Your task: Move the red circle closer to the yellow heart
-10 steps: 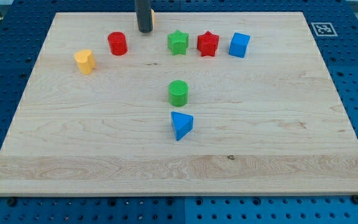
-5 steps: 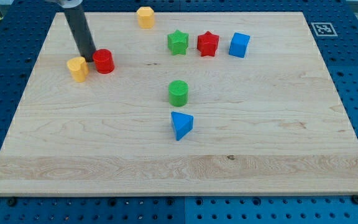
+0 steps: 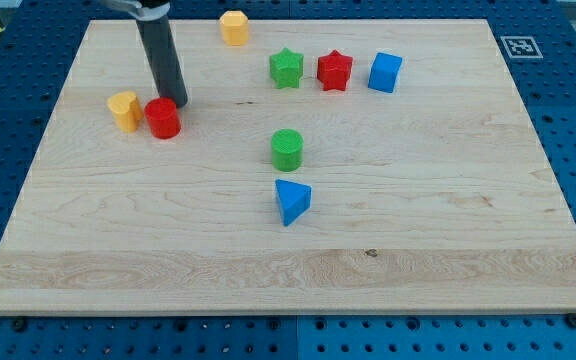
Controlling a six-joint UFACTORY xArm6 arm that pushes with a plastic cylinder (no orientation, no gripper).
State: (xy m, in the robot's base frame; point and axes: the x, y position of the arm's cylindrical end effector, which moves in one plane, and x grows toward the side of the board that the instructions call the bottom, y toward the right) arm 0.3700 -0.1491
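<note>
The red circle sits on the wooden board at the view's upper left, right next to the yellow heart, which lies to its left with a thin gap or light contact. My tip is just above and to the right of the red circle, touching or almost touching its upper right edge. The rod rises from there toward the view's top.
A yellow block sits near the board's top edge. A green star, a red star and a blue cube form a row at upper middle. A green cylinder and a blue triangle lie mid-board.
The red circle has slid down and left to beside the yellow heart, which shifted slightly left. My tip swept from the top edge to between the blocks, then to the circle's upper right.
</note>
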